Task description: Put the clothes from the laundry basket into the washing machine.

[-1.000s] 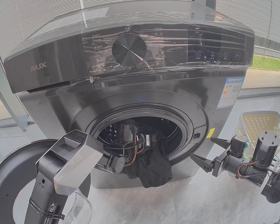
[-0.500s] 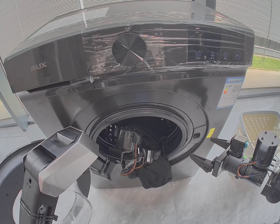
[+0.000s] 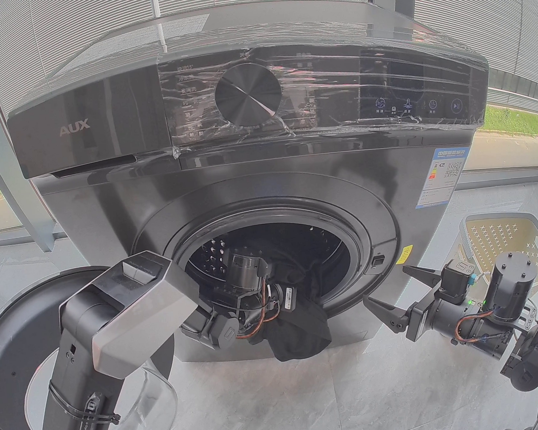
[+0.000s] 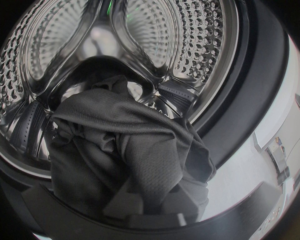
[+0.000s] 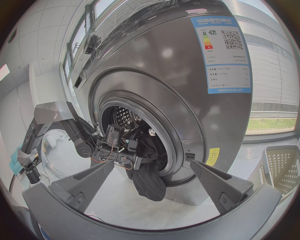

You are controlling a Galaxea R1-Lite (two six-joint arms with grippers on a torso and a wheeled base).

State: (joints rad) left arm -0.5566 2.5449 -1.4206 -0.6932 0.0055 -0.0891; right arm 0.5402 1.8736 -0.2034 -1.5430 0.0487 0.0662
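Head camera faces the washing machine [image 3: 113, 194]; left wrist peers closely into its drum [image 4: 193, 37], right wrist farther back.

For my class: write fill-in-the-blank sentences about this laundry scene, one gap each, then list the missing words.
1. The washer has its door standing ___.
2. The garment draped over the rim of the drum is ___ in colour.
3. The right gripper, jaws apart, holds ___.
4. The basket stands to the robot's ___ of the washer.

Missing words: open; black; nothing; right.
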